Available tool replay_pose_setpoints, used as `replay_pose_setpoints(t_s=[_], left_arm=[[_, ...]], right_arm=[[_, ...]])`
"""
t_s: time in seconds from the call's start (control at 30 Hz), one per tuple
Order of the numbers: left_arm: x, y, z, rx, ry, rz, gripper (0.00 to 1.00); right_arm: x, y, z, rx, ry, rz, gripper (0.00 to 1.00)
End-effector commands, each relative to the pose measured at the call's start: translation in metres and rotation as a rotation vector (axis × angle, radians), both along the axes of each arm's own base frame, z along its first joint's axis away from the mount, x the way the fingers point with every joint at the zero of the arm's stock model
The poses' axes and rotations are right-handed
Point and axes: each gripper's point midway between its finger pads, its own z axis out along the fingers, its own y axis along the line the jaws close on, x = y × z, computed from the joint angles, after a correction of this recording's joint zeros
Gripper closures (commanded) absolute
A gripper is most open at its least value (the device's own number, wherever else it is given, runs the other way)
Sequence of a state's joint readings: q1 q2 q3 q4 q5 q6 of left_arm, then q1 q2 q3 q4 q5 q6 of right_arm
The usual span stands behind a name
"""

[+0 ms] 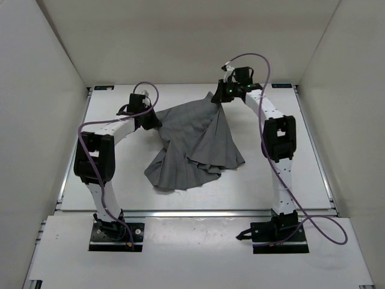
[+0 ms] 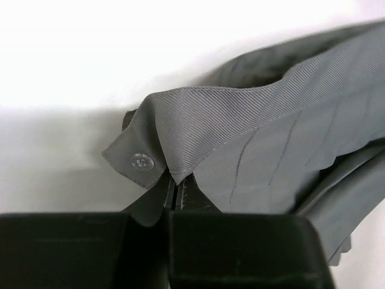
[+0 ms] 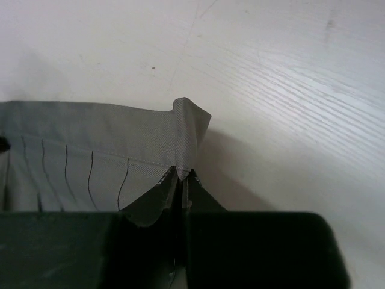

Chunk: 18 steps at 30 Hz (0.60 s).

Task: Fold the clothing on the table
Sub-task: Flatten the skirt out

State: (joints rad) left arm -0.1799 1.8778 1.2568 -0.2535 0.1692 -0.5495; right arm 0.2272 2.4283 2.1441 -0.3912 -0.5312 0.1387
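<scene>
**Both arms reach forward, each gripper pinched closed on an edge of the clothing (image 1: 198, 144).**

The left arm (image 1: 95, 164) rises from its base and bends at the elbow. Its forearm angles forward and inward to the wrist, and the left gripper (image 1: 150, 118) points toward the middle. In the left wrist view its jaws are pressed together, with a fold of fabric caught between the tips. The right arm (image 1: 279, 144) stands taller and stretches further out. Its forearm slants forward and inward, and the right gripper (image 1: 218, 96) tips down at the far end. In the right wrist view its jaws are likewise tight together, nipping a raised corner of cloth.
</scene>
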Motion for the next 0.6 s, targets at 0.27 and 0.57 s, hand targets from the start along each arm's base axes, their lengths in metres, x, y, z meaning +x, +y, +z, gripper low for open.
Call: replay_pose_setpoints(t_s=[0.27, 0.57], left_arm=[[-0.047, 0.006, 0.033, 0.106, -0.023, -0.202, 1.00], [-0.090, -0.004, 0.019, 0.073, 0.053, -0.313, 1.00]], right_arm=[[-0.111, -0.067, 0.097, -0.108, -0.127, -0.135, 1.00], [-0.183, -0.108, 0.067, -0.097, -0.028, -0.217, 1.00]])
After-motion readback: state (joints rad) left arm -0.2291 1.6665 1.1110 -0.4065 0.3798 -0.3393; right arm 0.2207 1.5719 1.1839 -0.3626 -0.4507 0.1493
